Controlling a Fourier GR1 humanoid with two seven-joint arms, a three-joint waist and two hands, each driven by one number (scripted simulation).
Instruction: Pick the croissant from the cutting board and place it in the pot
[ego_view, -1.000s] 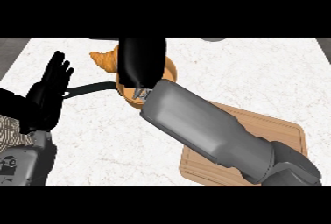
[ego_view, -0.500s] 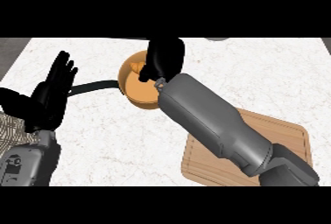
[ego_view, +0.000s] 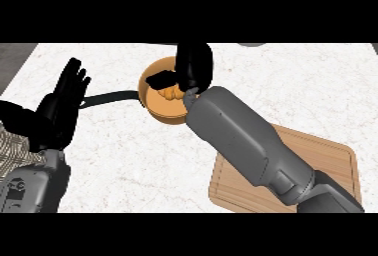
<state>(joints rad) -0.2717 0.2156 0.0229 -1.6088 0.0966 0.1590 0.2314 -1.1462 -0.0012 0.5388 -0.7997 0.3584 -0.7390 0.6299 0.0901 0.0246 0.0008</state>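
An orange pot (ego_view: 171, 115) with a black handle (ego_view: 109, 97) stands at the middle back of the white counter. My right hand (ego_view: 194, 64) hangs over the pot's opening, its fingers and thumb curled round the golden croissant (ego_view: 172, 93), which shows just below the thumb, inside the pot's rim. Much of the pot's right side is hidden by the right forearm. The wooden cutting board (ego_view: 332, 160) lies at the lower right with nothing visible on it, partly covered by the forearm. My left hand (ego_view: 60, 107) rests open at the left, fingers up.
The grey right forearm (ego_view: 244, 140) crosses diagonally from the board to the pot. A dark strip (ego_view: 15, 55) marks the counter's left edge. A grey object (ego_view: 251, 44) peeks in at the top edge.
My right hand has carried the croissant from the pot's left rim rightward to over the pot's opening and lowered it inside the rim. The left hand has stayed put.
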